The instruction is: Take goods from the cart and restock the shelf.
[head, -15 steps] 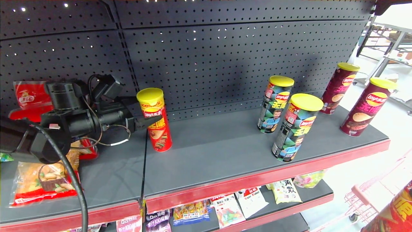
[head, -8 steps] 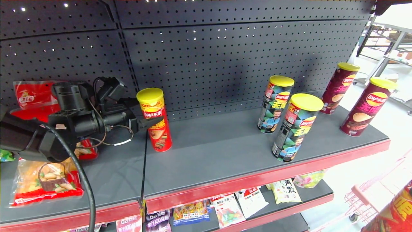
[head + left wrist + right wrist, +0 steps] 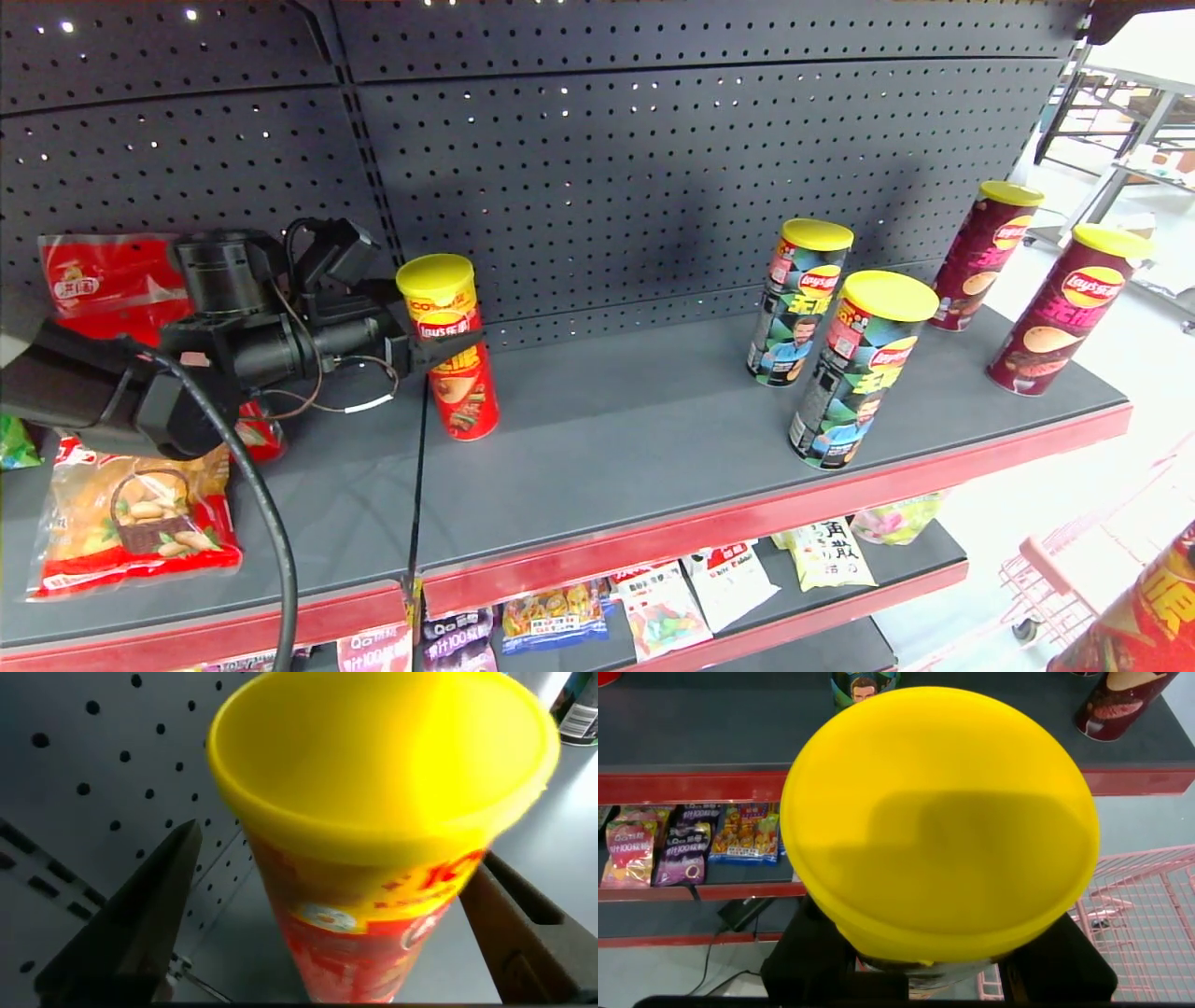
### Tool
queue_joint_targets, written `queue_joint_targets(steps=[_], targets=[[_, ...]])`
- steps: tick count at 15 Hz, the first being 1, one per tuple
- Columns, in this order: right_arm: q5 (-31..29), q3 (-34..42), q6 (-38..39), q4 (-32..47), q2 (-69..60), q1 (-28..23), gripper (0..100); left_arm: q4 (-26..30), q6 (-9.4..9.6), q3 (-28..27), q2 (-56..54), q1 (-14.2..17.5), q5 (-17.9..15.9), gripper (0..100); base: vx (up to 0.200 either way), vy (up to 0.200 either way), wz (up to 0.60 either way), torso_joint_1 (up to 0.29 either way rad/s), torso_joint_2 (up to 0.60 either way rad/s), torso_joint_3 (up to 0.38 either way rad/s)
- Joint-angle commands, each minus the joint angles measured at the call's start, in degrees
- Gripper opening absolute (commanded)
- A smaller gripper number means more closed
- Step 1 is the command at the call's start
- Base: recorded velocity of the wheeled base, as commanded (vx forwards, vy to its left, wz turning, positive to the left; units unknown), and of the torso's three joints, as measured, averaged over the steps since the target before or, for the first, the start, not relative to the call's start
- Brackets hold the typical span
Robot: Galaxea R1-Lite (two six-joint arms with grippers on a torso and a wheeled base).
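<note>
Black left tool [image 3: 456,343]: set wide, one finger on each side of the red crisp tube. The left wrist view shows a gap on both sides, so it is not clamped.
Red crisp tube [image 3: 453,359]: stands upright on the shelf [image 3: 653,448], near the pegboard back.
Handling: probably light, with a stiff but dentable cardboard wall and a glossy, slightly slick skin. It is tall and narrow, so a sideways nudge could tip it.
Hold: mid-body, below the yellow lid, with a gentle squeeze, since the crisps inside are fragile.
Green tubes [image 3: 864,369]: two, upright, well apart from the red one.
Maroon tubes [image 3: 1069,313]: two, upright at the shelf's right end.
Right tool [image 3: 934,975]: closed on a second red tube [image 3: 938,821], gripping the body under its lid, low at the right near the pink cart [image 3: 1055,579].
</note>
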Motion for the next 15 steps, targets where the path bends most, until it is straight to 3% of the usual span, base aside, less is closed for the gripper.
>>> queue_joint_targets(steps=[1, 2, 3, 8, 10, 11, 12, 13, 15], targets=[[0.0, 0.0, 0.0, 0.0, 0.2, 0.0, 0, -0.1, 0.01, -0.9, 0.6, -0.2, 0.0, 100, 0.000, 0.000, 0.00, 0.000, 0.00, 0.000], [0.0, 0.0, 0.0, 0.0, 0.4, 0.0, 0, 0.0, 0.01, -0.9, 0.7, -0.4, 0.0, 100, 0.000, 0.000, 0.00, 0.000, 0.00, 0.000], [0.0, -0.1, 0.0, 0.0, 0.4, 0.0, 0, -0.1, 0.01, -0.8, 0.9, -0.6, 0.0, 0, 0.000, 0.000, 0.00, 0.000, 0.00, 0.000], [0.0, -0.3, 0.0, 0.0, 0.4, 0.0, 0, -0.1, -0.69, 0.3, 0.1, -1.1, -0.1, 0, 0.000, 0.000, 0.00, 0.000, 0.00, 0.000], [0.0, -0.4, 0.0, 0.0, 0.5, 0.0, 0, 0.0, -0.95, 3.9, -2.7, -1.1, -0.1, 0, 0.000, 0.000, 0.00, 0.000, 0.00, 0.000], [0.0, -0.4, 0.0, 0.0, 0.5, 0.0, 0, 0.1, -1.92, 5.9, -4.3, -1.1, -0.1, 0, 0.000, 0.000, 0.00, 0.000, 0.00, 0.000], [0.0, -0.4, 0.0, 0.0, 0.5, 0.0, 0, 0.0, -4.38, 7.8, -6.4, -1.1, -0.1, 0, 0.000, 0.000, 0.00, 0.000, 0.00, 0.000], [0.0, -0.4, 0.0, 0.0, 0.4, 0.0, 0, -0.1, -8.51, 11.1, -10.6, -1.2, 0.0, 0, 0.000, 0.000, 0.00, 0.000, 0.00, 0.000], [0.0, -0.3, 0.0, 0.0, 0.5, 0.0, 0, -0.7, -8.78, 15.8, -14.3, -1.3, 0.2, 0, 0.000, 0.000, 0.00, 0.000, 0.00, 0.000]])
